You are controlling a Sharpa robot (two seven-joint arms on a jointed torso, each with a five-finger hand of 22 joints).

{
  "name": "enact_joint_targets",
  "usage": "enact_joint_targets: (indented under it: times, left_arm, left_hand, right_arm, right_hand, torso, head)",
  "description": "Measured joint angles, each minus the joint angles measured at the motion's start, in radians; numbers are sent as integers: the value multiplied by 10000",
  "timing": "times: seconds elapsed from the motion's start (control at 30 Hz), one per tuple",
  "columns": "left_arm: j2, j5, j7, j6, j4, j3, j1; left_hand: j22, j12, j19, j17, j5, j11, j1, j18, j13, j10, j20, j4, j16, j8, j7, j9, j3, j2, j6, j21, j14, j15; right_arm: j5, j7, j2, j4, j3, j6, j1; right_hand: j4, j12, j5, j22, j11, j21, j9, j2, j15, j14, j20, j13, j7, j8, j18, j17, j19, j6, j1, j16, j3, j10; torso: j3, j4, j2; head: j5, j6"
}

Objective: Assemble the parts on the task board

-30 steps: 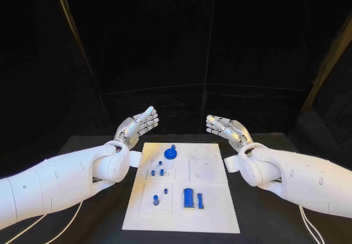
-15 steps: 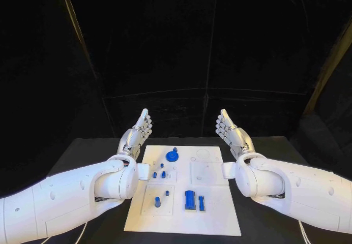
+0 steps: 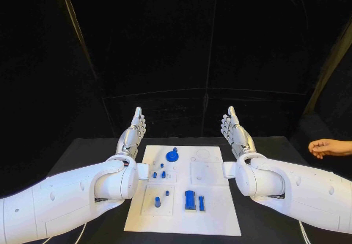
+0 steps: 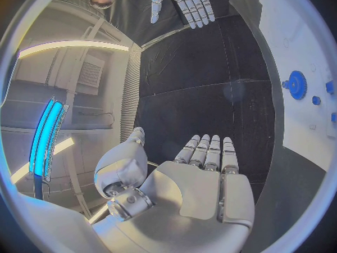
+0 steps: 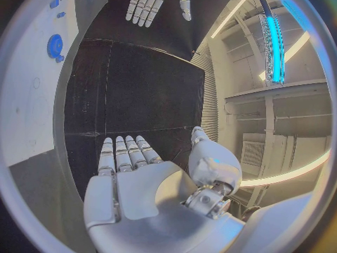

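Task board near edge in frame, small parts indistinct

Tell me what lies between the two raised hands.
In the head view, nothing: only dark backdrop separates the left hand from the right hand; the task board lies nearer, below them.

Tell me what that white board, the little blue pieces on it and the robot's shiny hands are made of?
The board looks like matte white plastic: flat, even, no glare. The blue pieces seem moulded plastic, solid in colour; one is a toothed wheel. The left hand and right hand look like brushed metal, silvery with soft highlights, though painted plastic is possible.
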Motion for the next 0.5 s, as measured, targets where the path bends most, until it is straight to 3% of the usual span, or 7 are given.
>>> enact_joint_targets:
  times: [0.13,0.17,0.23,0.33,0.4,0.5]
  left_arm:
    - [0,-7,-8,-47,0,0,0]
    - [0,-9,-10,-54,0,0,0]
    - [0,-11,-13,-70,1,0,0]
    - [0,-13,-18,-85,1,0,0]
    - [-1,-14,-20,-92,1,1,0]
    - [-1,-17,-22,-99,2,1,0]
  left_hand:
    - [-29,-33,-155,1,0,-8,-317,1,1,-230,-22,0,0,0,-25,1,0,2,-200,0,-209,-5]
    - [-34,-35,-207,0,0,-3,-390,1,1,-267,-26,0,0,0,-5,1,0,0,-259,0,-251,6]
    - [-41,-36,-355,1,0,-29,-521,-12,1,-353,-41,0,0,0,-8,1,0,3,-361,0,-327,-9]
    - [-54,-38,-683,2,0,-16,-682,-154,2,-495,-38,0,0,0,5,2,0,22,-489,0,-442,-23]
    - [-58,-38,-822,2,0,-8,-776,-156,2,-548,-46,0,0,0,-1,2,0,-19,-536,0,-581,5]
    - [-59,-38,-939,2,0,1,-915,-154,3,-896,-45,0,0,1,2,3,1,-19,-898,0,-952,-1]
  right_arm:
    - [24,9,0,0,0,-21,0]
    - [27,11,0,1,0,-26,0]
    - [33,13,0,1,0,-35,0]
    - [43,17,0,1,0,-42,0]
    - [47,19,0,3,0,-47,0]
    - [52,21,0,3,0,-51,0]
  right_hand:
    - [0,0,0,-85,-13,0,-8,-1,1,-248,-8,1,4,0,-17,0,-198,-207,-345,0,0,-235]
    - [0,0,0,-100,4,0,-9,0,1,-316,-7,1,9,0,-155,0,-249,-263,-439,0,0,-303]
    - [0,0,0,-120,9,0,-9,-8,-1,-385,0,1,-11,0,-155,0,-325,-357,-574,0,0,-423]
    - [0,0,0,-132,-1,0,-8,-15,8,-539,-8,1,-16,0,-155,1,-457,-483,-791,0,0,-576]
    - [0,0,0,-162,-1,0,-8,-11,7,-1317,-5,2,-5,1,-154,1,-1254,-1173,-1323,1,0,-1187]
    - [0,0,0,-166,-3,0,-8,-6,2,-1640,-17,2,-8,1,-155,1,-1365,-1471,-2186,1,0,-1681]
  torso:
    - [0,0,0]
    - [1,1,0]
    - [1,1,0]
    - [0,1,0]
    - [1,1,0]
    - [0,1,0]
  head:
    - [0,0]
    - [0,0]
    - [0,0]
    - [1,0]
    - [1,0]
    - [1,0]
